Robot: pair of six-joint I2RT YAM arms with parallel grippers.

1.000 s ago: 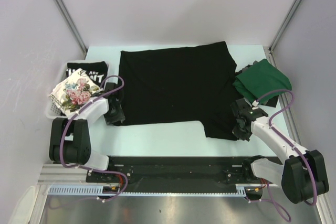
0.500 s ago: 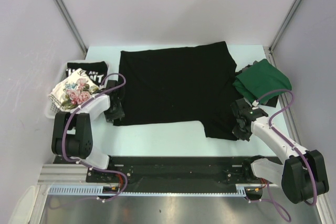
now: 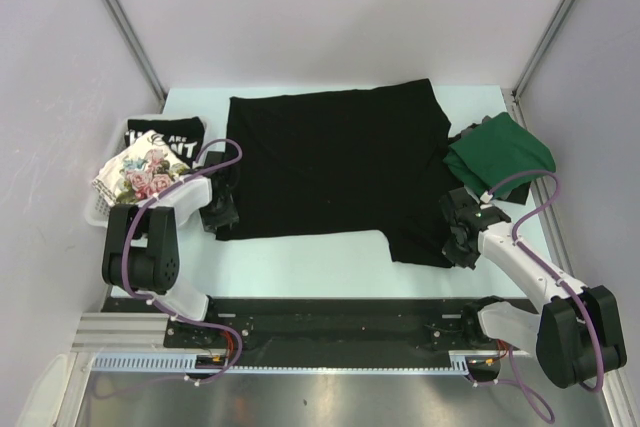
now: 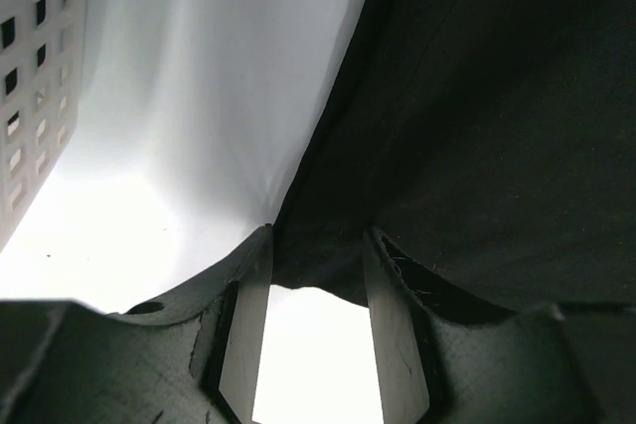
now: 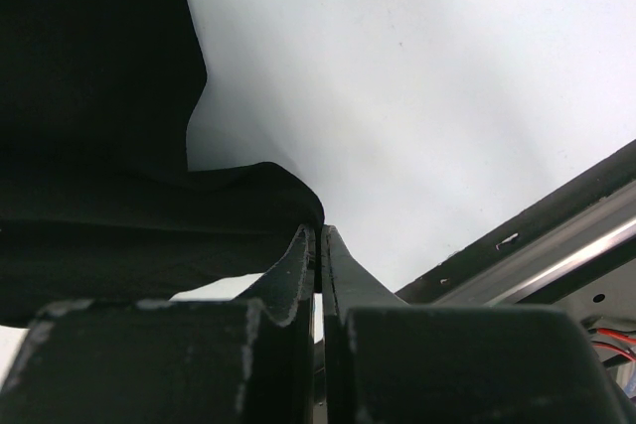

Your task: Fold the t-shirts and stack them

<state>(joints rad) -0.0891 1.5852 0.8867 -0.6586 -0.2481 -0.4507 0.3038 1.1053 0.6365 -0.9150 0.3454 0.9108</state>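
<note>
The large plain black t-shirt [image 3: 335, 167] lies spread flat across the table's middle. My left gripper [image 3: 222, 209] sits at its near-left corner; in the left wrist view the gripper [image 4: 318, 240] is open, the black t-shirt [image 4: 477, 106] edge lying between the tips. My right gripper [image 3: 458, 242] is at the near-right corner; in its wrist view the gripper [image 5: 320, 230] is shut on a raised fold of the black t-shirt [image 5: 89, 146]. A dark green t-shirt [image 3: 500, 155] lies crumpled at right. The lettered black t-shirt [image 3: 165, 135] and the floral t-shirt [image 3: 140, 175] rest at left.
A white slatted basket [image 3: 98, 209] stands at the table's left edge under the two shirts, and the basket wall [image 4: 30, 67] shows beside my left gripper. A black metal rail [image 3: 350, 317] runs along the near edge. Grey walls close in the table.
The left arm's elbow has swung in toward the table and its gripper has shifted slightly along the shirt's corner. The right arm and the shirts have not moved.
</note>
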